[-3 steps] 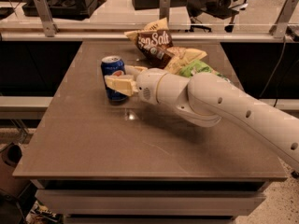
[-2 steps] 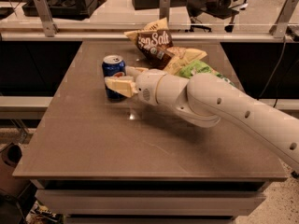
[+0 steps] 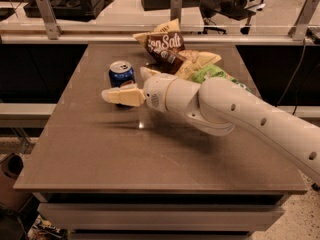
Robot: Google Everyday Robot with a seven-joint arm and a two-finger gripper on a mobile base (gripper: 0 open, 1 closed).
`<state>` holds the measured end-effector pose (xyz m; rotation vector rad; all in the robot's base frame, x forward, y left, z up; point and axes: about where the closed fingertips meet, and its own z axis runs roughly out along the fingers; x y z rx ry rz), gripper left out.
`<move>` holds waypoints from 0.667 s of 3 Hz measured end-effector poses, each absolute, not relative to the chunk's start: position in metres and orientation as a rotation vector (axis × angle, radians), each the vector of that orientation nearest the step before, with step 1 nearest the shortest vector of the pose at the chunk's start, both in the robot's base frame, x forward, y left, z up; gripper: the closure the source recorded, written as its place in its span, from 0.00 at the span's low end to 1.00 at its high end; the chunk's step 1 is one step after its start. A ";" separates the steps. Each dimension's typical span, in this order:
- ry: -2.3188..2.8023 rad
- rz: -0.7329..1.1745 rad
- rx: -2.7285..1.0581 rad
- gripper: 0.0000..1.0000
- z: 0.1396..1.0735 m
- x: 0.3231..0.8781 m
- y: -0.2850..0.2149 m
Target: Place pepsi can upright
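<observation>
The pepsi can [image 3: 121, 74], blue with a silver top, stands upright on the brown table [image 3: 100, 154] left of centre. My gripper [image 3: 124, 83] reaches in from the right on a white arm and is open. Its near finger [image 3: 122, 95] lies just in front of the can's base. The far finger [image 3: 149, 73] sits to the can's right, behind it. The can's lower part is hidden by the near finger.
Behind the arm lie chip bags: a brown Sea Salt bag [image 3: 167, 46], a yellow one [image 3: 200, 60] and a green one [image 3: 215, 74]. A rail with metal posts [image 3: 47, 16] runs along the table's far edge.
The near finger has dropped away from the can toward the camera, so less of the can's base shows. The can stays upright in the same spot.
</observation>
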<state>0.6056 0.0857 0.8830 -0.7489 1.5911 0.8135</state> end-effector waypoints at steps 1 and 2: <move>1.590 0.816 -0.752 0.14 0.883 0.605 0.088; 1.588 0.818 -0.755 0.00 0.884 0.604 0.090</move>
